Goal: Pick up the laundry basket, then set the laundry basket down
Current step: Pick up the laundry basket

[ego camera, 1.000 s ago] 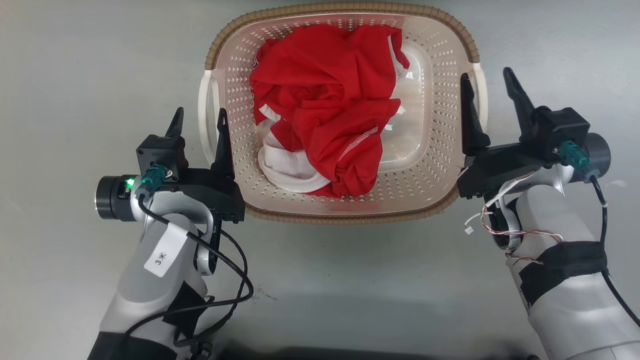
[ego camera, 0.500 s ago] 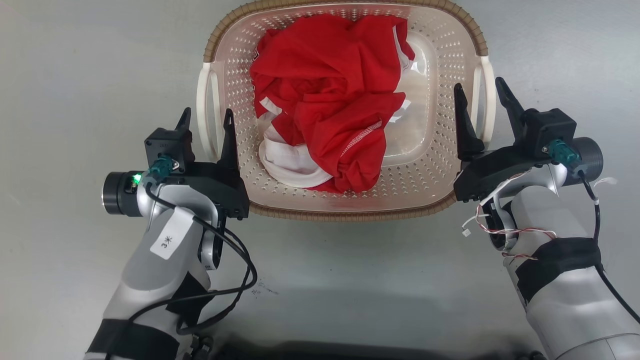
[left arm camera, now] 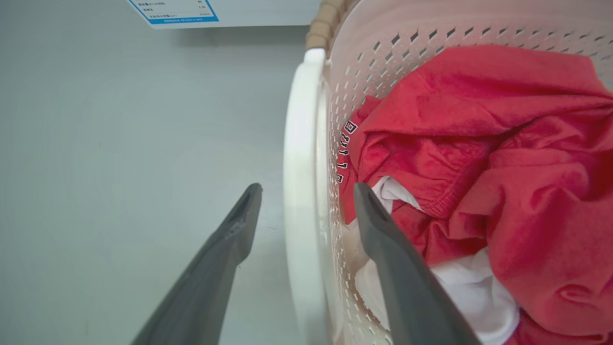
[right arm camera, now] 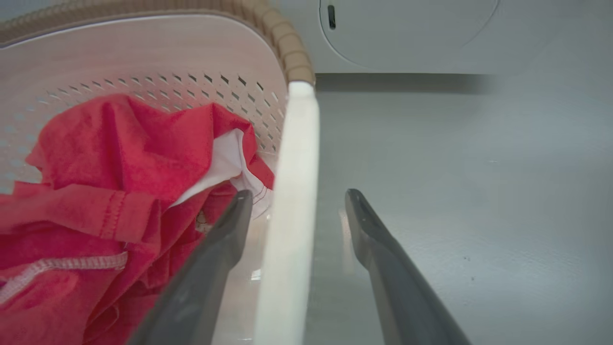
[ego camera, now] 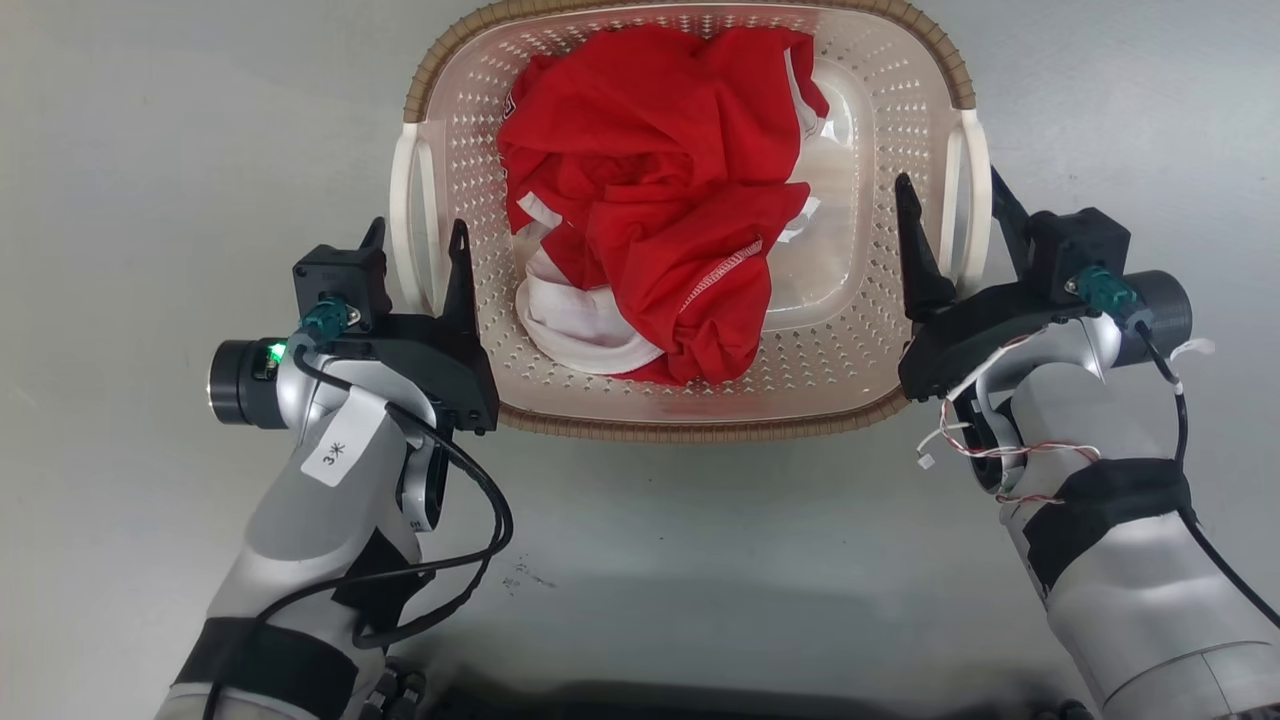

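**Before lifting, clamp both handles**

Pickup stage, grip not yet made. Beside the cream-white perforated plastic laundry basket point(ego camera: 700, 432) with brown woven-look rim: left tool point(ego camera: 418, 224) spread apart astride its white left handle point(ego camera: 405, 240), right tool point(ego camera: 948, 180) likewise astride its white right handle point(ego camera: 975, 200). Likely next: close both, raise level. Apparently resting on grey floor point(ego camera: 150, 150), holding crumpled red-and-white clothing point(ego camera: 650, 220).

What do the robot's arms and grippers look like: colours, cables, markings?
The left arm and right arm are silver-grey with black wraps. The left gripper and right gripper are black, each with two long tapered fingers and a teal connector. The left arm carries a white tag, a green light and a looping black cable; the right arm has loose red-and-white wires.
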`<state>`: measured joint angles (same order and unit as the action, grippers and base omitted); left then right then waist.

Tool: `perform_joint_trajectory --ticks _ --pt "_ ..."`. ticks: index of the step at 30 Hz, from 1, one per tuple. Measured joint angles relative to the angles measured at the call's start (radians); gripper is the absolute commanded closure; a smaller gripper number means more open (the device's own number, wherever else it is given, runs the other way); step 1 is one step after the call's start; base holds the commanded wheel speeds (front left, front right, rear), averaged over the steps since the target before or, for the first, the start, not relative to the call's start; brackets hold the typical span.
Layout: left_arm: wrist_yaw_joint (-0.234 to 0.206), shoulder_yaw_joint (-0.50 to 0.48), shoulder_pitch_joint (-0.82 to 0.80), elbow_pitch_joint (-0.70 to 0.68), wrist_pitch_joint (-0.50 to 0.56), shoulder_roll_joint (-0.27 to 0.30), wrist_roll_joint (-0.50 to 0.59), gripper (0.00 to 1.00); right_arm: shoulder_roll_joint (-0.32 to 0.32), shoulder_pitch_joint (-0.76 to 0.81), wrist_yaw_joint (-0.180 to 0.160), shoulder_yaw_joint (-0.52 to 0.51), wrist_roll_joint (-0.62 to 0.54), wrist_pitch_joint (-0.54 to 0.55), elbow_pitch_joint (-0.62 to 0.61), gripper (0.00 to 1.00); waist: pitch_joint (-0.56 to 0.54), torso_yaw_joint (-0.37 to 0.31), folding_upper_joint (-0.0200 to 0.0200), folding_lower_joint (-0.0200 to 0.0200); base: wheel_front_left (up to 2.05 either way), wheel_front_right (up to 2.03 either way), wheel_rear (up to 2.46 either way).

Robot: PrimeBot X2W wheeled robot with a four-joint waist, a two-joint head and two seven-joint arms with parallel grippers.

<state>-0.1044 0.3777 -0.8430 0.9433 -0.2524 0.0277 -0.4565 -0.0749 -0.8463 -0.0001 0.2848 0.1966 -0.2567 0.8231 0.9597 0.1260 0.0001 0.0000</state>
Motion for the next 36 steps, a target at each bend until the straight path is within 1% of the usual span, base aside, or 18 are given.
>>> perform_joint_trajectory --ticks 4,6,9,10,11,12,13,14,15,16,17,18,27,36 --pt "0.008 0.024 -0.011 0.016 0.001 0.000 -0.034 0.00 0.000 -0.010 -0.008 0.022 0.018 0.000 0.016 0.00 -0.002 0.001 0.0000 0.0000 0.00 0.00 0.00" --pt "0.008 0.035 -0.012 0.018 0.004 0.000 -0.046 0.00 0.000 -0.011 -0.010 0.035 0.026 0.000 0.025 0.02 -0.002 0.002 0.0000 0.0000 0.00 0.00 0.00" --pt "0.009 0.053 -0.014 0.028 0.006 0.000 -0.055 0.00 0.000 -0.027 -0.018 0.054 0.051 0.000 0.031 0.08 -0.002 0.004 0.0000 0.0000 0.00 0.00 0.00" --pt "0.009 0.057 -0.016 0.032 0.009 0.000 -0.058 0.00 0.000 -0.031 -0.019 0.058 0.052 0.000 0.033 0.14 -0.002 0.005 0.0000 0.0000 0.00 0.00 0.00" --pt "0.009 0.061 -0.019 0.037 0.010 0.000 -0.063 0.10 0.000 -0.034 -0.021 0.064 0.058 0.000 0.037 0.22 -0.002 0.006 0.0000 0.0000 0.00 0.00 0.00" --pt "0.013 0.066 -0.021 0.042 0.011 0.000 -0.071 0.21 0.000 -0.037 -0.028 0.071 0.062 0.000 0.043 0.33 -0.001 0.006 -0.0001 0.0000 0.00 0.00 0.00" --pt "0.017 0.075 -0.026 0.046 0.013 0.000 -0.081 0.38 0.000 -0.040 -0.030 0.075 0.065 0.000 0.050 0.51 -0.001 0.007 0.0000 0.0000 0.00 0.00 0.00" --pt "0.018 0.082 -0.032 0.049 0.013 0.000 -0.086 0.58 0.000 -0.042 -0.038 0.080 0.070 0.000 0.056 0.62 -0.002 0.007 -0.0001 0.0000 0.00 0.00 0.00" --pt "0.018 0.087 -0.036 0.049 0.013 0.000 -0.089 0.67 0.000 -0.044 -0.046 0.083 0.074 0.000 0.060 0.69 -0.002 0.008 0.0000 0.0000 0.00 0.00 0.00" --pt "0.018 0.093 -0.037 0.051 0.013 0.000 -0.090 0.95 -0.001 -0.045 -0.055 0.085 0.081 0.000 0.064 0.91 -0.002 0.008 0.0000 0.0000 0.00 0.00 0.00" --pt "0.021 0.098 -0.038 0.055 0.014 0.002 -0.091 1.00 -0.001 -0.045 -0.063 0.086 0.088 -0.001 0.066 1.00 -0.002 0.009 -0.0001 0.0000 0.00 0.00 0.00" --pt "0.027 0.106 -0.037 0.058 0.014 0.004 -0.095 1.00 -0.001 -0.047 -0.067 0.089 0.099 -0.001 0.070 1.00 -0.003 0.009 -0.0001 0.0000 0.00 0.00 0.00" --pt "0.026 0.157 -0.035 0.081 0.015 0.004 -0.141 1.00 -0.005 -0.047 -0.096 0.145 0.169 0.000 0.105 1.00 -0.026 0.011 0.0000 0.0000 0.00 0.00 0.00" --pt "0.026 0.187 -0.030 0.115 0.019 0.003 -0.170 1.00 -0.004 -0.044 -0.106 0.197 0.227 0.000 0.146 1.00 -0.080 0.005 0.0000 0.0000 0.00 0.00 0.00"
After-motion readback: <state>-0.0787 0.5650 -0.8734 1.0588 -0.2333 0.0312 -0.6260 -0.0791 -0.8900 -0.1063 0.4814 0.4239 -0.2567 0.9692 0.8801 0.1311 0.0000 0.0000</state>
